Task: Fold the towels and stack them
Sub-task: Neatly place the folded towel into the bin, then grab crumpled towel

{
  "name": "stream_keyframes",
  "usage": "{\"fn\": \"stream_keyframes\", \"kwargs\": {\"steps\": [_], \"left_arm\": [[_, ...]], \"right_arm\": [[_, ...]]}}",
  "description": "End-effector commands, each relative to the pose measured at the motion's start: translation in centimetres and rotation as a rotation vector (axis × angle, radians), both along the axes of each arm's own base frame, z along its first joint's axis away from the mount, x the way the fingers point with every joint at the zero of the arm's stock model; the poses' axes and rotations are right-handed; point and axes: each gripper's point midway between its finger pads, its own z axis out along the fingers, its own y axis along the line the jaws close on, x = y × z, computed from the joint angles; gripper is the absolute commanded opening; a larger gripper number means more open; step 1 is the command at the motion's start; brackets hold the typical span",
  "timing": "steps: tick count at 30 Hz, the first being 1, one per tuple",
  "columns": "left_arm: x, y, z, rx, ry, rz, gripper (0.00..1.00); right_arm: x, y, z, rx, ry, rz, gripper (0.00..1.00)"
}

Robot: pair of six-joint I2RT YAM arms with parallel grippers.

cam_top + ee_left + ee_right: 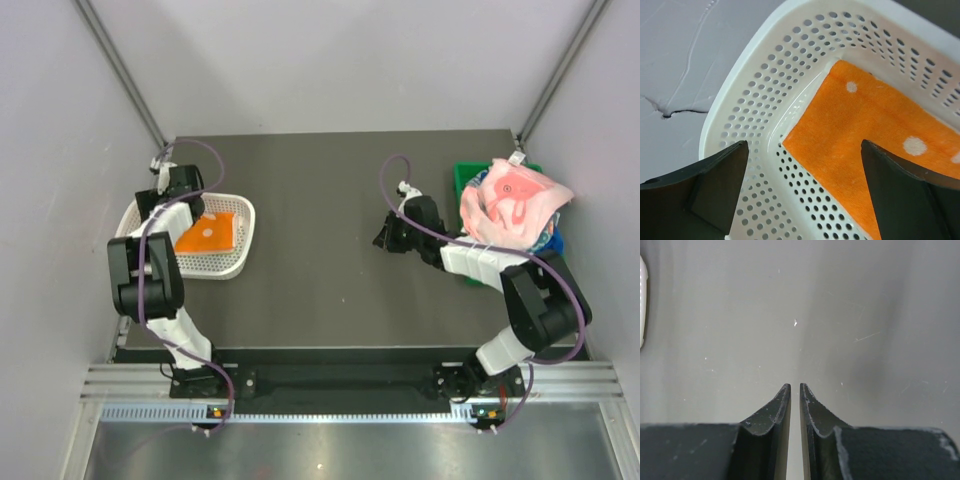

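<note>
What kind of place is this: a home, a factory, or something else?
Probably a lab test cell: plain walls enclose a dark table, and two robot arms are bolted to a metal rail at its edge.

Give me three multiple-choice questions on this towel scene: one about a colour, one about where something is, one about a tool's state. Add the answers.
1. What colour is the topmost towel at the green bin?
A) blue
B) pink with white
C) orange

2. Where is the orange towel?
A) in the white basket
B) in the green bin
C) on the bare table

3. How is the left tool?
A) shut on the orange towel
B) shut on the basket rim
C) wide open, empty

Answers:
1 B: the pink towel lies on top there.
2 A: it lies flat on the basket's floor.
3 C: its fingers stand far apart above the basket, gripping nothing.
</note>
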Motion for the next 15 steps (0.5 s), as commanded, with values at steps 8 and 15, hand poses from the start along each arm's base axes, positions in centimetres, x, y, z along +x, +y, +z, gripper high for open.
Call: {"fn": "stream_keyframes", "kwargs": {"steps": [8, 15], "left_arm": [[0.1, -9.8, 5.3, -0.122, -0.262, -0.094, 0.99], [-0.5, -21.7, 7.9, -0.316, -0.292, -0.38, 0.99]], "right_arm": [[1.0, 0.0, 3.0, 0.009, -0.124, -0.012, 0.14], [1.6, -0.9, 3.5, -0.028, -0.158, -0.048, 0.15]]}}
